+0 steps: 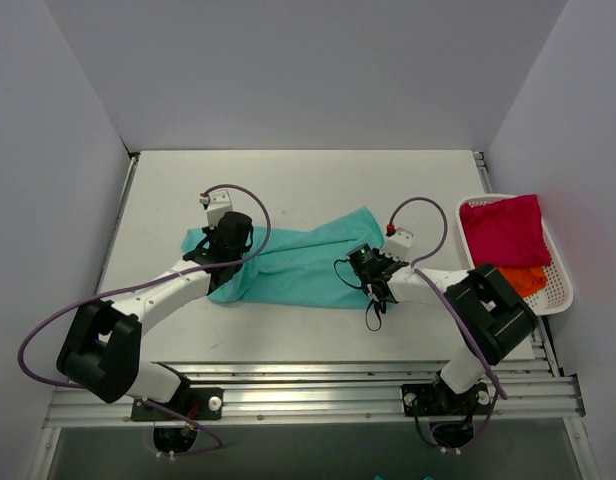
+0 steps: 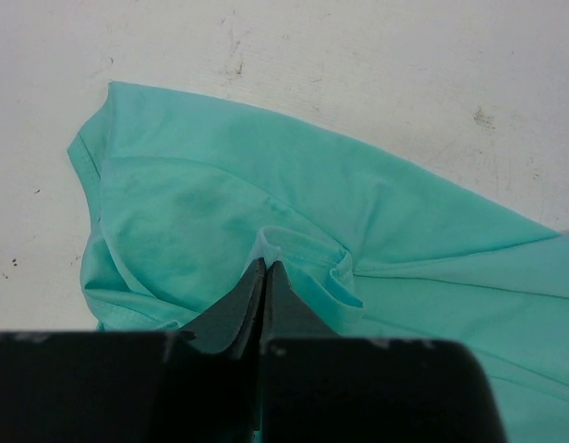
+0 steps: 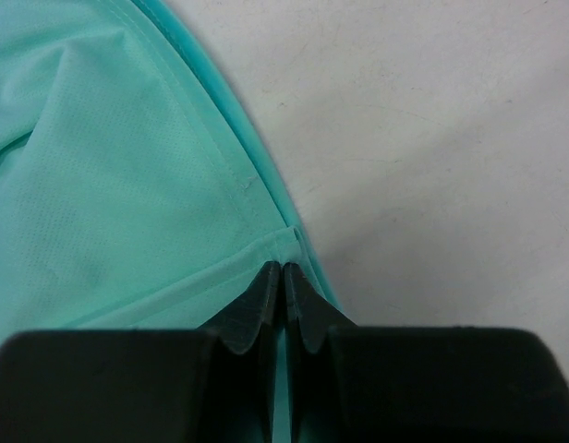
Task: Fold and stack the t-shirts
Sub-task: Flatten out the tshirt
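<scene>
The teal t-shirt [image 1: 298,262] lies crumpled across the middle of the table. My left gripper [image 1: 228,243] is shut on a fold of it near its left end; in the left wrist view the cloth [image 2: 266,198] is pinched between the closed tips [image 2: 266,268]. My right gripper [image 1: 373,272] is shut on the shirt's hem at its right end; the right wrist view shows the hem [image 3: 127,185] caught between the tips [image 3: 283,269]. A magenta-red t-shirt [image 1: 503,230] and an orange one [image 1: 528,280] lie in the basket at the right.
The white slotted plastic basket [image 1: 563,290] stands at the table's right edge. Grey walls close the table on three sides. A metal rail [image 1: 308,385] runs along the near edge, by the arm bases. Purple cables loop above both wrists.
</scene>
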{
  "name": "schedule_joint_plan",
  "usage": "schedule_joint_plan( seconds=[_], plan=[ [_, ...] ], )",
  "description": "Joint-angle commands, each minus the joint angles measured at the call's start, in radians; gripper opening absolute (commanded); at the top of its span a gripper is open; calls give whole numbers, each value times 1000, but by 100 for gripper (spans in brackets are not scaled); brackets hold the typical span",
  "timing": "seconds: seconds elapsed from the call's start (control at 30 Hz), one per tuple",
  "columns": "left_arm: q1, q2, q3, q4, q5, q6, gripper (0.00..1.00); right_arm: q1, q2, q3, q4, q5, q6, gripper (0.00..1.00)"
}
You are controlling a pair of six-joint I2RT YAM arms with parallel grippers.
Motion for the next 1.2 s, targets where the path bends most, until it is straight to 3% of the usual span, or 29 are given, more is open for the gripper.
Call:
schedule_joint_plan(
  seconds=[0.0, 0.2, 0.53, 0.73, 0.87, 1.0, 1.17],
  plan=[
    [-3, -7, 2, 14, -22, -7, 2, -2, -31, -13, -15, 35, 21, 0],
    [-29, -119, 16, -49, -59, -13, 2, 116, -182, 88, -204, 144, 49, 0],
    [-210, -444, 134, -331, -224, -15, 2, 395, -595, 293, -534, 389, 110, 0],
    [-305, -671, 226, -400, -195, 80, 2, 535, -817, 364, -520, 495, -66, 0],
    [-307, -759, 376, -374, -26, 228, 2, 538, -974, 419, -381, 443, -271, 0],
    [-307, -757, 554, -365, 157, 330, 2, 535, -1049, 493, -226, 280, -490, 0],
    [-304, -800, 668, -293, 341, 370, 2, 456, -1057, 594, -78, -134, -655, 0]
  ],
)
